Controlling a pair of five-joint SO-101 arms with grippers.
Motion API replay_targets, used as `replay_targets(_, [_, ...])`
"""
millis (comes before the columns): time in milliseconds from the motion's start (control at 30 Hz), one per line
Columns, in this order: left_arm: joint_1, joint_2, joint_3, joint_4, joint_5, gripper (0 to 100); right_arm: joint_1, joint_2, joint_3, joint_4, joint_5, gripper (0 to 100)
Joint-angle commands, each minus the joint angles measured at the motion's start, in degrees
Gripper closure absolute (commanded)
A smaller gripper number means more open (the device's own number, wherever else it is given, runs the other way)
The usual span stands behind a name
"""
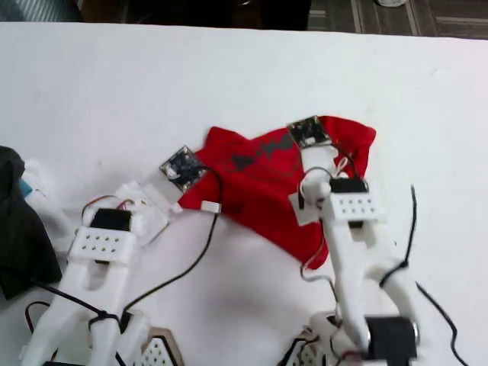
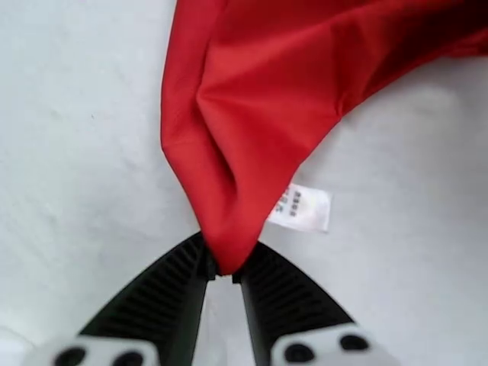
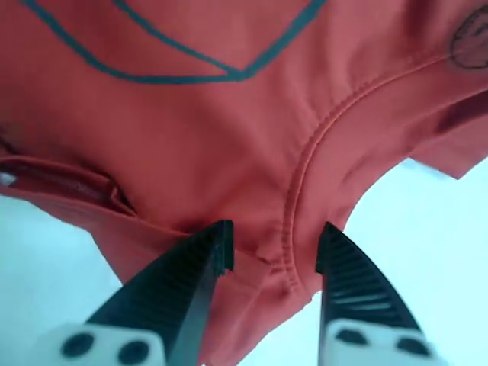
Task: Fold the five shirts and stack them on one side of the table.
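The red shirt point(image 1: 263, 179) lies bunched up in the middle of the white table point(image 1: 229, 69), and a dark cloth point(image 1: 19, 229) sits at the table's edge beside the left arm. The left gripper point(image 2: 223, 267) is squeezed tight on one pointy corner of the shirt, just beside a little white tag point(image 2: 300, 207). The right gripper point(image 3: 274, 248) is wide open, holding nothing, with red cloth and a curved seam between its two fingers.

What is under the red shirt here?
White table shows around the red shirt; anything beneath it is covered by the cloth. The left hand pinches one corner, and the right hand sits open on top.
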Motion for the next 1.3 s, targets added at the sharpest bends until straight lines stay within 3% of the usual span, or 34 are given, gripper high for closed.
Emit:
replay_targets(0, [-0.53,-0.18,-0.13,-0.44,0.53,98,0.13,6.2,-6.42,4.35,-0.53,81.5])
replay_targets(433, [-0.53,-0.18,-0.13,-0.53,0.53,98,-0.22,3.65,-12.75,21.14,-0.53,81.5])
replay_targets(1267, [-0.53,-0.18,-0.22,-0.88,0.53,98,-0.22,3.56,-9.76,17.98,-0.53,81.6])
